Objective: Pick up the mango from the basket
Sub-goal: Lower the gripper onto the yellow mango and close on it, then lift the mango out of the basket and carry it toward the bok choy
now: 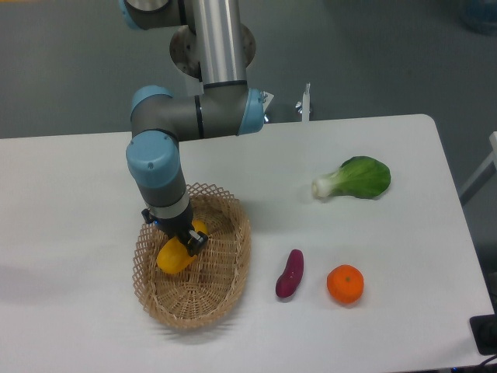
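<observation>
You are looking at a white table [101, 186] with the arm reaching down from the far side into the wicker basket [225, 291], which sits at the near left. Your gripper [186, 241] is down inside the basket, in its far half, right on top of the mango [172, 256]. The dark fingers sit across the middle of the fruit, so yellow shows on both sides of them: a larger part toward the near left and a small part just to the right by the wrist. From this angle you cannot tell whether the jaws are clamped on the mango or only set around it, since the wrist hides the fingertips.

The mango lies on the basket floor, tilted with its long axis running from near left to far right, close to the left wall of the lattice rim.

To the right of the basket, apart from it, you have a purple sweet potato [290, 273] lying on the table, and just right of that a round orange [345, 284]. Farther back on the right lies a bok choy [355, 179], its white stem end pointing left.
</observation>
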Robot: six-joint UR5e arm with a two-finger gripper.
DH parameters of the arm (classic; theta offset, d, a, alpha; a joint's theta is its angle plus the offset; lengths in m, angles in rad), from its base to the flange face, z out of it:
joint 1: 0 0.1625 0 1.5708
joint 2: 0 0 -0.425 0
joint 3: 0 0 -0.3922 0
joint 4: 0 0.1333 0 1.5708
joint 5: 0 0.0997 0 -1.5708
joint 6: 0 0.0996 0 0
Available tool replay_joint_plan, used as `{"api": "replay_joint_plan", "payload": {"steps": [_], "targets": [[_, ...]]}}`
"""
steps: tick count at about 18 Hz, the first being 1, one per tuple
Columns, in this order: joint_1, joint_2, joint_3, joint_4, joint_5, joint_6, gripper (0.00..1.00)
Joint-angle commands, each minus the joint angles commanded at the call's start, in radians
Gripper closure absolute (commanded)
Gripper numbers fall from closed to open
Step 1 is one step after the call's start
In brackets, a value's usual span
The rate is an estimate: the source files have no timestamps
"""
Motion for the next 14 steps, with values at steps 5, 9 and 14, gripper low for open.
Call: {"api": "replay_joint_plan", "payload": {"steps": [5, 9, 14], "targets": [[0.120, 0.038, 0.084, -0.043, -0.040, 0.057, 0.50], [0.231, 0.037, 0.224, -0.178, -0.064, 0.116, 0.50], [0.380, 0.029, 0.285, -0.225, -0.100, 0.263, 0.50]]}}
